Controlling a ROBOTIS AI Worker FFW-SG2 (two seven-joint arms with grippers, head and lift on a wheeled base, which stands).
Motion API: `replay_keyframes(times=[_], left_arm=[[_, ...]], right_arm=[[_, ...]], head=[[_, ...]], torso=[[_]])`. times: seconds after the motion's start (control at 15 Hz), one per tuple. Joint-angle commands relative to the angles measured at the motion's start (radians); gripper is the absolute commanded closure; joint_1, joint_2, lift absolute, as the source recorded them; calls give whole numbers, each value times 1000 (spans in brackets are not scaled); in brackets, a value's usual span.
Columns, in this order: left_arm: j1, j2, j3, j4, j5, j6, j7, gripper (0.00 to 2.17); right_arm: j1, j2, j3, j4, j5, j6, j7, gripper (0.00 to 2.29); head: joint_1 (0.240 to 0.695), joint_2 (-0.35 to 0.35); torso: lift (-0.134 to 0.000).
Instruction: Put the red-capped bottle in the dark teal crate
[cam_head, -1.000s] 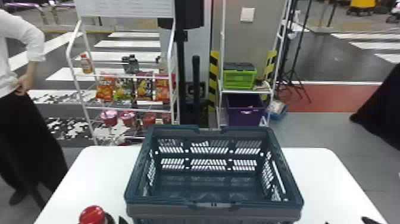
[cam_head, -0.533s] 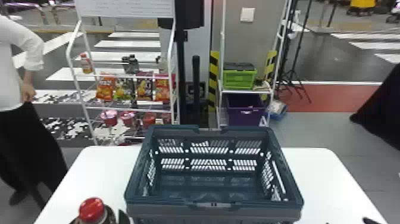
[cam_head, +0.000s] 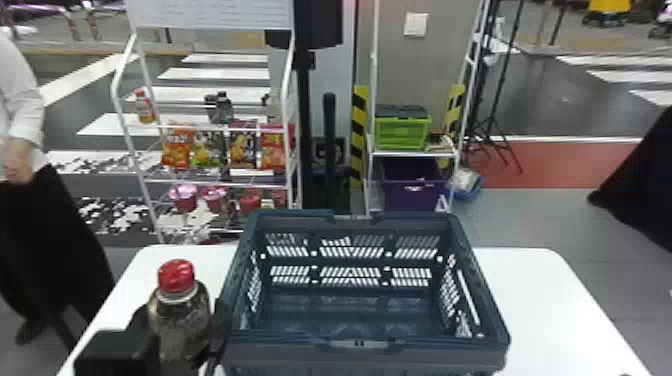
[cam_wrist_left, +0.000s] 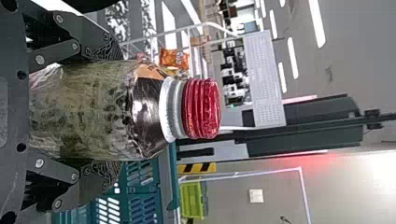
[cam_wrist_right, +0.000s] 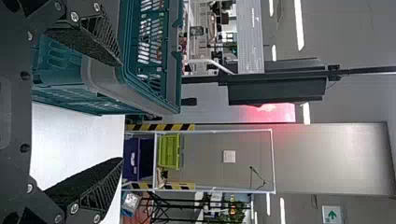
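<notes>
Red-capped clear plastic bottle (cam_head: 177, 320), upright, clamped in left gripper (cam_head: 181, 311), beside dark teal plastic crate (cam_head: 370, 357) on white table (cam_head: 540, 310), right gripper (cam_head: 624, 372) wide open, empty

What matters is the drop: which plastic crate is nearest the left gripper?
The dark teal, slotted crate on the white table; the green crate and purple crate sit on the white rack behind.

White table (cam_head: 545, 290) at the front, grey floor (cam_head: 540, 220) beyond, with a red patch (cam_head: 545, 162) to the right. To the left, a white rack (cam_head: 285, 95) with snack bags (cam_head: 244, 145); near the middle, a grey wall (cam_head: 425, 65) with a white plate (cam_head: 416, 24), and before it a shelf (cam_head: 415, 154) bearing a green crate (cam_head: 402, 132). Overhead, long ceiling lights (cam_wrist_left: 316, 23).
</notes>
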Motion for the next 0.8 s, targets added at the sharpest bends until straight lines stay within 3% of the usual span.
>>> replay_keyframes(times=[0.0,0.13,0.4,0.73], left_arm=[[-105,-3,4,-24,17,204,-28,2152],[-183,-3,13,-27,17,296,-92,2152],[-335,-3,-2,22,14,314,-198,2152],[-521,-3,-48,227,28,311,-333,2148]], right_arm=[[4,1,-7,0,0,0,-1,174],[10,7,-13,-2,0,0,0,174],[13,15,-18,1,0,0,0,174],[21,30,-29,14,3,0,0,174]], head=[[499,0],[499,0],[499,0],[499,0]], torso=[[0],[0],[0],[0]])
